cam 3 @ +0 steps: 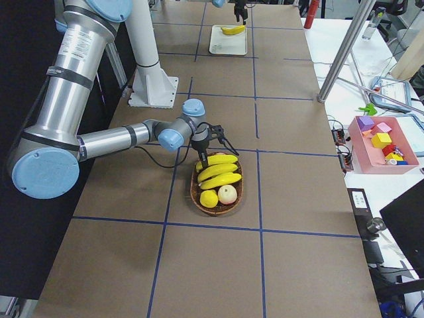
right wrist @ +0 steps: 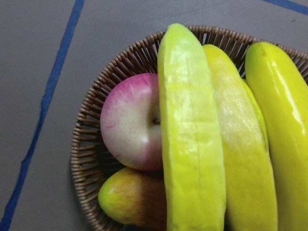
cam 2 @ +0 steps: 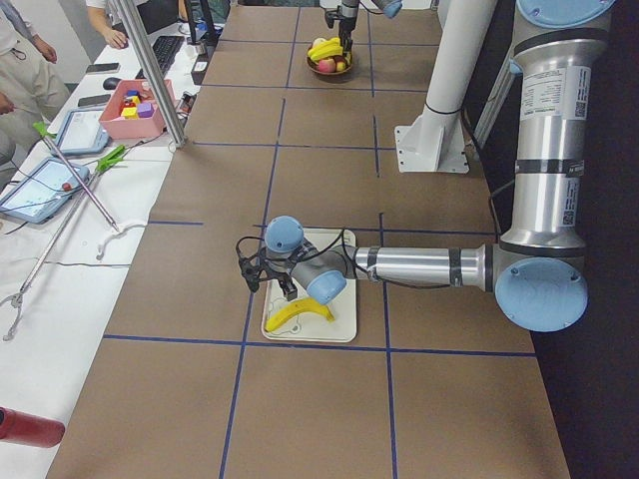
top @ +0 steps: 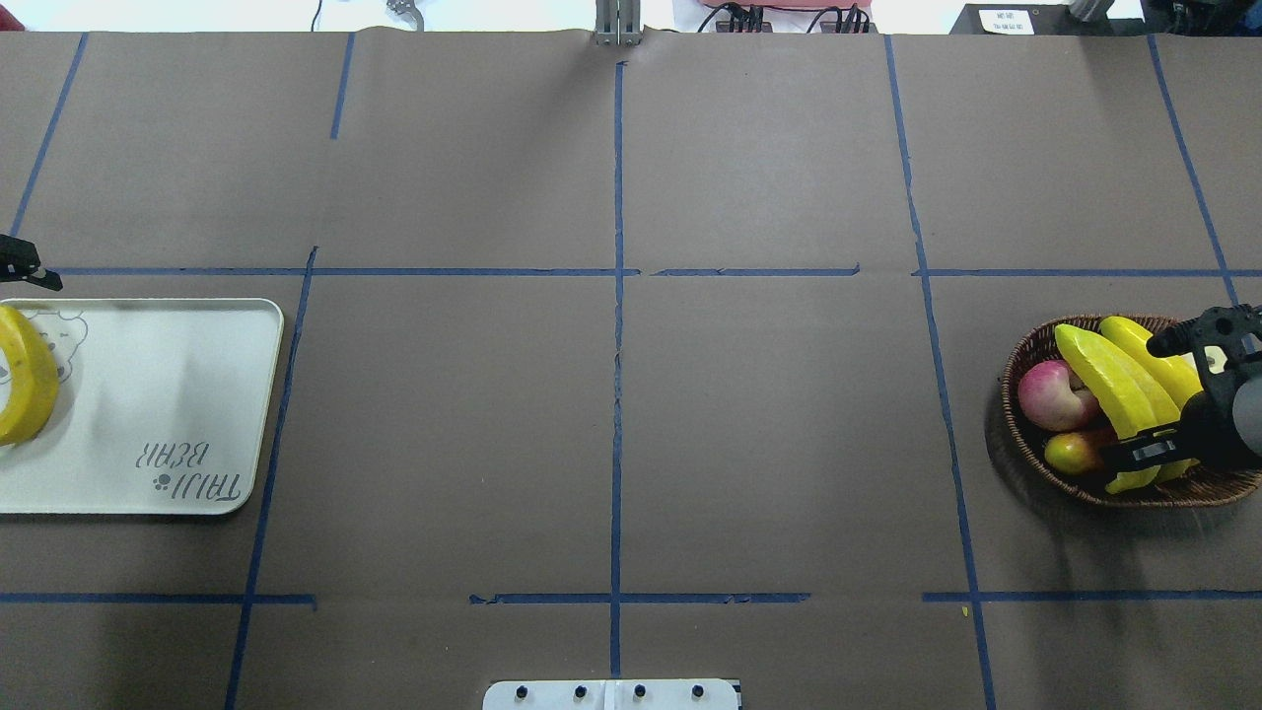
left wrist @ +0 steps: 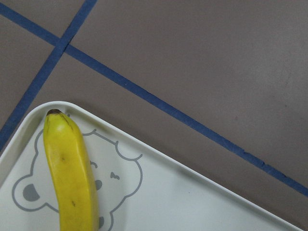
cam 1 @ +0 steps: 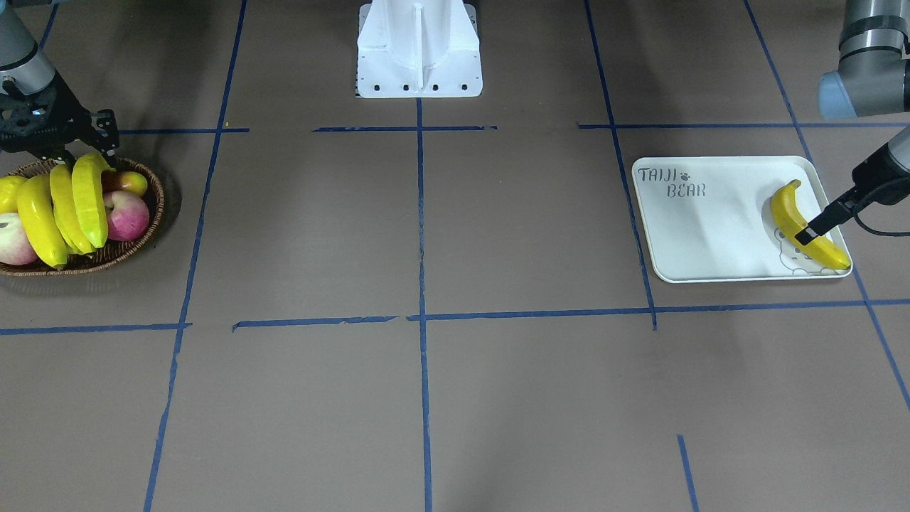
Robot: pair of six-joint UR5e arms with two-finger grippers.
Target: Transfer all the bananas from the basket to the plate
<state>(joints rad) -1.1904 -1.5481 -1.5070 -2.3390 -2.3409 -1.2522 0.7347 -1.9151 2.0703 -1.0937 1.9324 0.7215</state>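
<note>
The dark wicker basket (cam 1: 153, 213) holds three yellow bananas (cam 1: 64, 210) lying side by side, seen close in the right wrist view (right wrist: 192, 144). My right gripper (cam 1: 75, 146) hangs over the bananas' robot-side ends, its fingers spread to either side of the one nearest mid-table; it looks open and holds nothing. A fourth, darker banana (cam 1: 800, 220) lies on the off-white plate (cam 1: 711, 227), over the bear drawing (left wrist: 72, 168). My left gripper (cam 1: 817, 226) hovers just above that banana, open and empty; only one finger shows clearly.
The basket also holds two pink apples (cam 1: 128, 213), a small red-yellow fruit (cam 1: 128, 183) and a plump yellow fruit (cam 1: 8, 192). The robot's white base (cam 1: 419, 50) stands at mid-table. Blue tape lines cross the brown table.
</note>
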